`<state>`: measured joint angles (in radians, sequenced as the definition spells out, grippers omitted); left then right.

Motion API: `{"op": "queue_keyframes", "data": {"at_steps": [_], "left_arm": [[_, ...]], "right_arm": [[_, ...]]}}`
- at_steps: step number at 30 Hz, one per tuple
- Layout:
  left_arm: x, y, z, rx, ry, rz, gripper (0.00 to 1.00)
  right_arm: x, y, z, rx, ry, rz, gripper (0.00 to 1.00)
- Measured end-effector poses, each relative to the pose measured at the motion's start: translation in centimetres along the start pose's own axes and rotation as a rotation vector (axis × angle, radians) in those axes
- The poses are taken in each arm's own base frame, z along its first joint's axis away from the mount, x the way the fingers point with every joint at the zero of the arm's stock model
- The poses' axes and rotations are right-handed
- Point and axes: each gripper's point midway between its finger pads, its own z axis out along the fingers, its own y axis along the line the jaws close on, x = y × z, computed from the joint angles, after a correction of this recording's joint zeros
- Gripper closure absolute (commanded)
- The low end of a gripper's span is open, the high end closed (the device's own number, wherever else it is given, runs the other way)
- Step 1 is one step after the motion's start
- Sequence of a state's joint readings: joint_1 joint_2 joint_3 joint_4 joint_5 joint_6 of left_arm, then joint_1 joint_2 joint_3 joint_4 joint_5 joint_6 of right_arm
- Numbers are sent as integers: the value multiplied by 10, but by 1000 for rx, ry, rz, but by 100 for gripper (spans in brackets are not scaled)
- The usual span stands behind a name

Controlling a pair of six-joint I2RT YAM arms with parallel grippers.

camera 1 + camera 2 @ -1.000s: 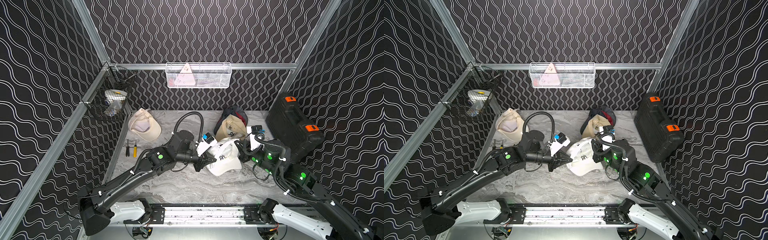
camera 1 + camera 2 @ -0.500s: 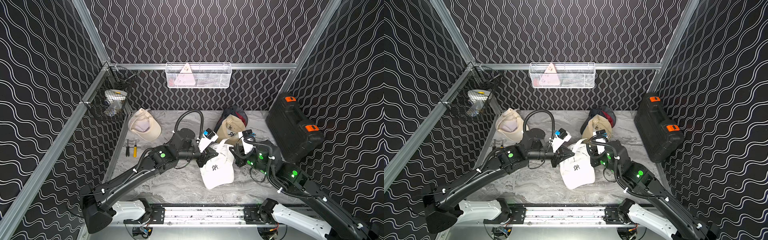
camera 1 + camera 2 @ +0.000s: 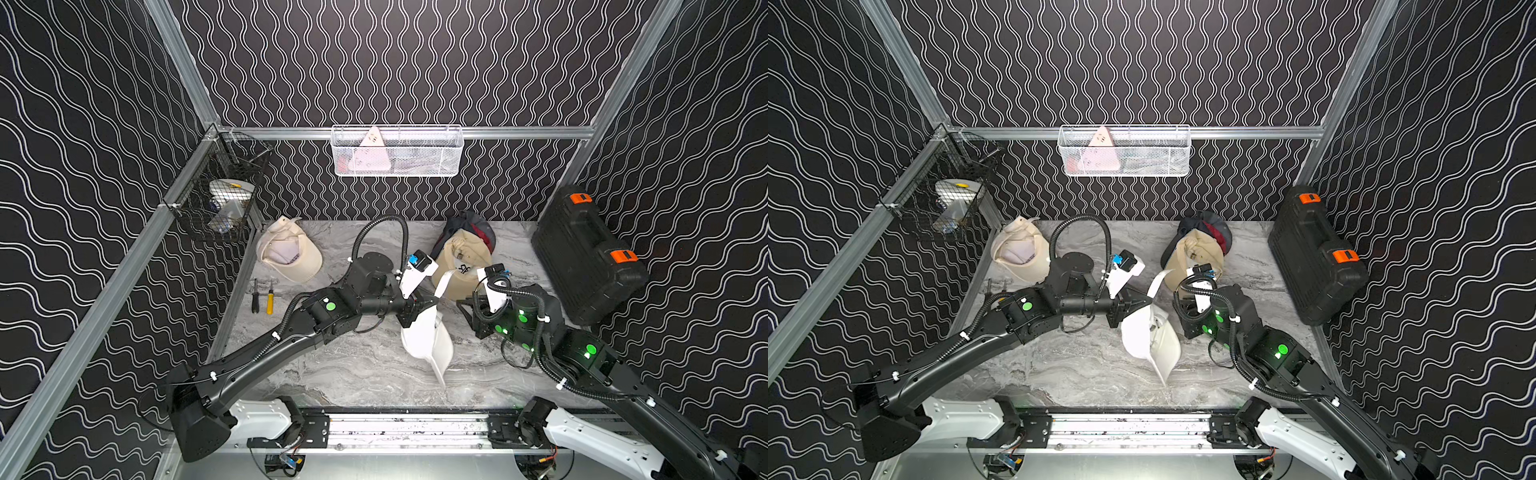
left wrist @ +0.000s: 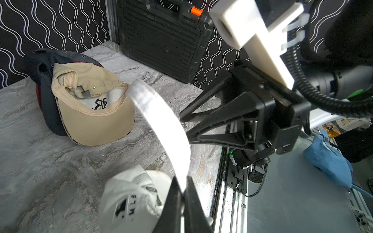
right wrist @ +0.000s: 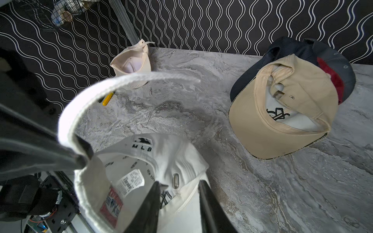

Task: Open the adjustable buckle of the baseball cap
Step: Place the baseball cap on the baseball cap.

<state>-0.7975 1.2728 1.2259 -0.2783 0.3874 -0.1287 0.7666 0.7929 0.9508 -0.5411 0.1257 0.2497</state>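
The white baseball cap (image 3: 428, 340) hangs over the middle of the table, brim down, in both top views (image 3: 1150, 336). My left gripper (image 3: 432, 301) is shut on its white strap (image 4: 161, 113), whose loose end curls free in the air. In the left wrist view the left gripper (image 4: 182, 189) pinches the strap just above the crown. The small metal buckle (image 5: 176, 180) sits on the cap's back edge, apart from the strap's end. My right gripper (image 5: 178, 185) stands open just right of the cap (image 5: 161, 153), holding nothing; the left wrist view shows this right gripper (image 4: 184, 127) with its fingers spread.
A tan cap (image 3: 461, 266) lies on a dark cap at the back right. A cream cap (image 3: 291, 253) lies at the back left, with two screwdrivers (image 3: 262, 295) by the left wall. A black tool case (image 3: 590, 257) leans at the right. Wire baskets (image 3: 397, 151) hang on the walls.
My right gripper opened, let go of the cap and sank a little. The cap swung down and now hangs from the strap in the left gripper.
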Motion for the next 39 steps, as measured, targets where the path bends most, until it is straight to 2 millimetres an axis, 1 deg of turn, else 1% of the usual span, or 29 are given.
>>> {"op": "queue_keyframes", "data": {"at_steps": [7, 14, 19, 24, 30, 39], "left_arm": [[-6, 11, -4, -29, -15, -7, 100], [-20, 26, -12, -62, -44, -16, 100], [-30, 41, -21, -97, -68, -27, 100], [-48, 70, -36, -150, -105, -46, 100], [-66, 96, -52, -185, -146, -60, 100], [-74, 145, -78, -268, -184, -111, 100]], "right_arm": [[-3, -6, -12, 24, -27, 3, 64], [-6, -14, -21, 55, -58, 8, 64], [-6, -17, -24, 68, -67, 8, 64], [-7, -20, -27, 81, -78, 9, 65], [-8, -23, -28, 98, -85, 9, 65], [-4, -26, -27, 120, -67, -3, 65]]}}
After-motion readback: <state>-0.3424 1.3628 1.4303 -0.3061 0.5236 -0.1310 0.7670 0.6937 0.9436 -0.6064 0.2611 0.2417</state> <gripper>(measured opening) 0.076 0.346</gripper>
